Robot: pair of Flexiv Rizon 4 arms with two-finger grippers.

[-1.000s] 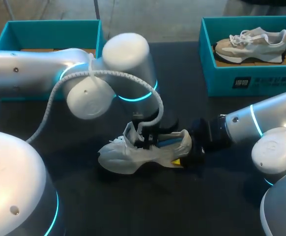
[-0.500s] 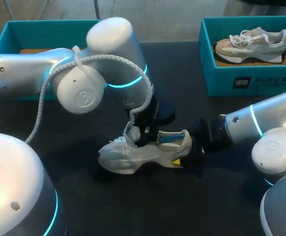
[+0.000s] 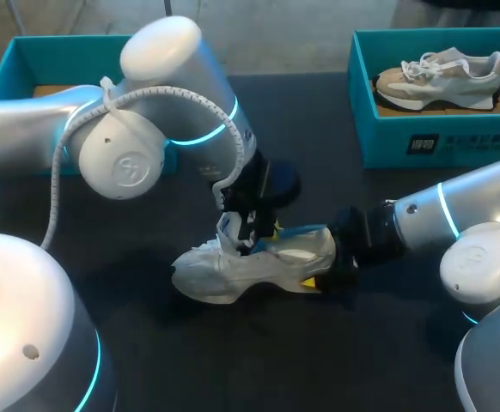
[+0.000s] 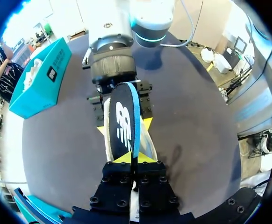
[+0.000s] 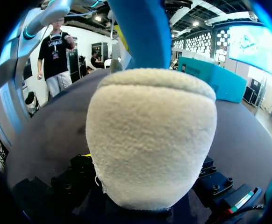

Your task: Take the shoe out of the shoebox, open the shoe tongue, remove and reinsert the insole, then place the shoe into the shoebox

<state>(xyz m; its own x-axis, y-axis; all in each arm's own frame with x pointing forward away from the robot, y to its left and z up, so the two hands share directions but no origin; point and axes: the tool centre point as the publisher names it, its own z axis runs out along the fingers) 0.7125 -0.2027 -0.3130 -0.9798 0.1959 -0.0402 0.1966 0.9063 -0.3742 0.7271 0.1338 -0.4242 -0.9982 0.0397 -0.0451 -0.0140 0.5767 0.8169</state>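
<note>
The left fingers (image 4: 135, 157), yellow tips pressed together, pinch the near end of a thin, flat insole (image 4: 125, 116). It is black on its face, with a white logo and a bright blue edge. The insole slants up out of the shoe (image 3: 248, 268) and runs back above the heel. Whether its far end sits inside the shoe cannot be made out.

The right fingers (image 3: 308, 281) clamp the shoe's heel from both sides, and the left wrist view shows a yellow tip at each flank. The right wrist view is almost filled by the heel collar, a rounded, fuzzy cream pad, with the blue insole rising above it.

The shoe is a low white-and-cream sneaker. It rests sole-down on the dark, matte bench (image 3: 259, 369), with its tongue standing up beside the left fingers.

Above the shoe's toe half hangs the left arm (image 3: 147, 146), smooth silver-white with rounded joints. It has a glowing cyan ring and a braided grey cable looped over it. The right arm (image 3: 456, 215), of the same make, comes in from the heel side.

Well beyond the heel stands an open teal cardboard shoebox (image 3: 387, 142) holding a second sneaker (image 3: 443, 73), beige with white laces. Another teal box (image 3: 27, 51) sits well beyond the toe, behind the left arm.
</note>
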